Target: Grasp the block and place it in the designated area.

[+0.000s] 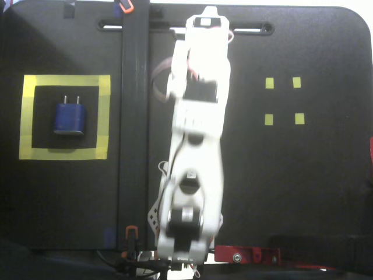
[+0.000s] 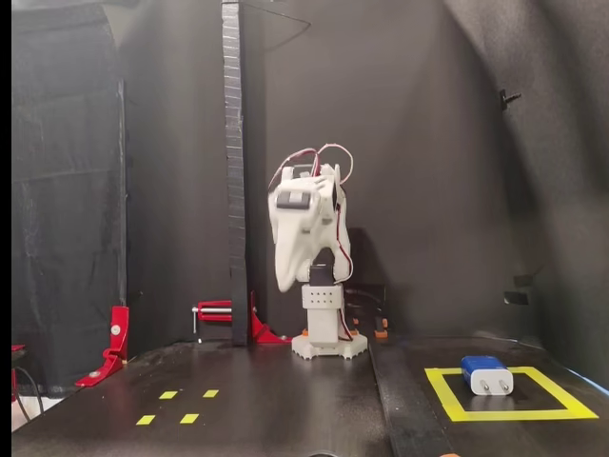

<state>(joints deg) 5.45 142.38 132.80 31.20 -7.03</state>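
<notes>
Here the gripper (image 2: 285, 282) is hanging folded down in front of the arm (image 2: 309, 214) in the side-on fixed view, tip pointing at the surface (image 2: 266, 390), holding nothing; whether its jaws are parted I cannot tell, since they are merging into one pale shape. In the top-down fixed view the gripper (image 1: 208, 14) is lying toward 12 o'clock along the arm (image 1: 195, 146), overexposed, so its opening is not showing there either.

The top-down fixed view is showing the full layout that the side-on one is flattening: the designated area (image 1: 24, 116) is sitting at 9 o'clock from the arm, and four small yellow squares (image 1: 283, 100) at 3 o'clock. The side-on view alone is showing the arm's height.

One block (image 1: 70, 118) is lying inside the designated area, well apart from the gripper, its two prongs pointing to 12 o'clock in the top-down view; in the side-on view the block (image 2: 486, 375) is resting flat within the designated area (image 2: 447, 395), prongs facing the camera.
</notes>
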